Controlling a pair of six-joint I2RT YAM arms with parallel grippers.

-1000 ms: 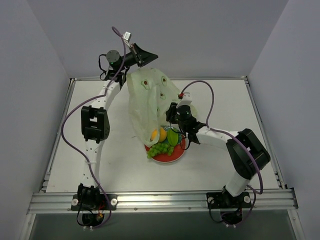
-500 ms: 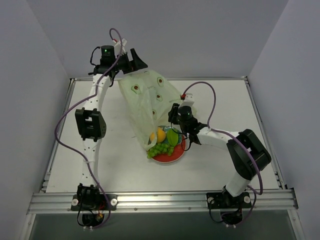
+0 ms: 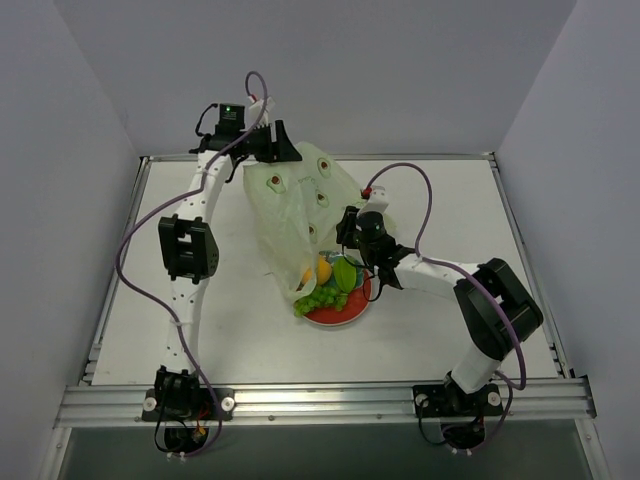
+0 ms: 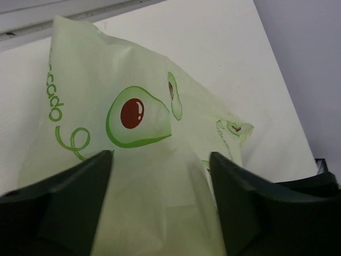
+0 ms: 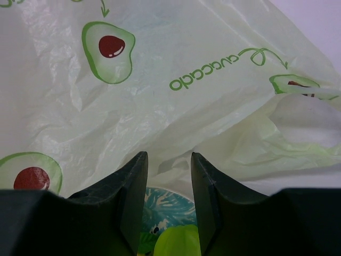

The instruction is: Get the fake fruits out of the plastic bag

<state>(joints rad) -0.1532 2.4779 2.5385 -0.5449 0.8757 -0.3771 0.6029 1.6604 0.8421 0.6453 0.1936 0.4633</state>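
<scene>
The plastic bag [image 3: 300,205] stands crumpled and pale green, printed with avocados, its mouth low over the red-rimmed plate [image 3: 340,318]. At that mouth lie the fake fruits: an orange one [image 3: 322,268], a grape bunch [image 3: 320,298] and a bright green one [image 3: 346,276]. My left gripper [image 3: 280,150] is at the bag's top, jaws apart, a fold of the bag [image 4: 160,176] between them [image 4: 161,157]. My right gripper [image 3: 348,228] hovers above the plate with its jaws [image 5: 168,157] apart at the bag's edge [image 5: 213,106]. Below them show the plate's [image 5: 165,205] teal centre and the bright green fruit [image 5: 178,242].
The white table [image 3: 200,320] is fenced by a metal rail [image 3: 320,400] along its near edge, and grey walls close in the other three sides. Purple cables [image 3: 130,250] loop off both arms.
My left gripper opened, came down and back toward me, and now straddles the bag's top. The bag has sagged a little lower. My right gripper has barely moved.
</scene>
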